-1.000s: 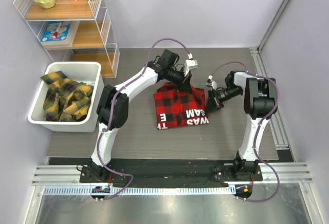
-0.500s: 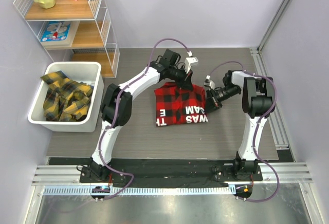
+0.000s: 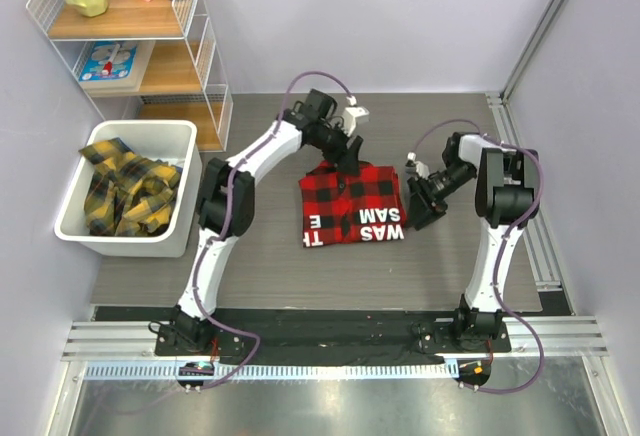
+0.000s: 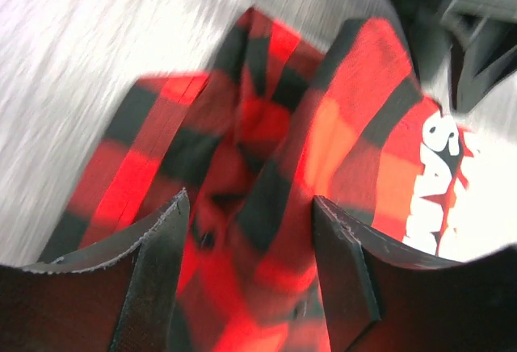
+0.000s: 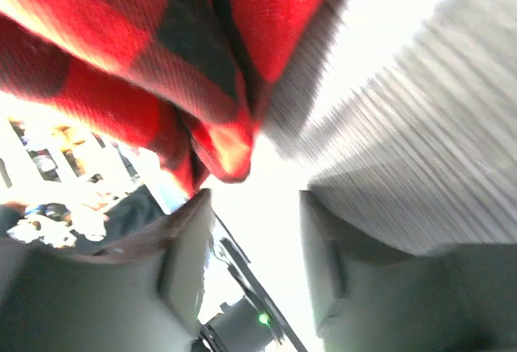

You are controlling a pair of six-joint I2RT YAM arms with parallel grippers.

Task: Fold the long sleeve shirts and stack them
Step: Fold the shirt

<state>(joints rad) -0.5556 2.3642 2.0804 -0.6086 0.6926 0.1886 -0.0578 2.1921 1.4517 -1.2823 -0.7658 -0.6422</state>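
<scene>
The red-and-black checked long sleeve shirt (image 3: 350,206) lies folded in the middle of the table, its white lettering toward the near edge. My left gripper (image 3: 347,154) hovers at the shirt's far edge. In the left wrist view that gripper (image 4: 250,211) is open, with the red check (image 4: 266,126) lying loose below its fingers (image 4: 343,247). My right gripper (image 3: 422,201) sits just off the shirt's right edge. It is open (image 5: 254,203) with nothing between its jaws, and the shirt's hem (image 5: 161,53) hangs apart from them. Yellow-and-black shirts (image 3: 125,191) are heaped in a bin.
The white bin (image 3: 120,241) stands at the table's left side. A wire and wood shelf rack (image 3: 140,66) holding small items stands at the back left. Metal rails run along the right edge (image 3: 535,226) and the near edge.
Both grippers went from shut on the red shirt's edges to open and let it go. The left one drew back a little, the right one shifted right off the cloth.
</scene>
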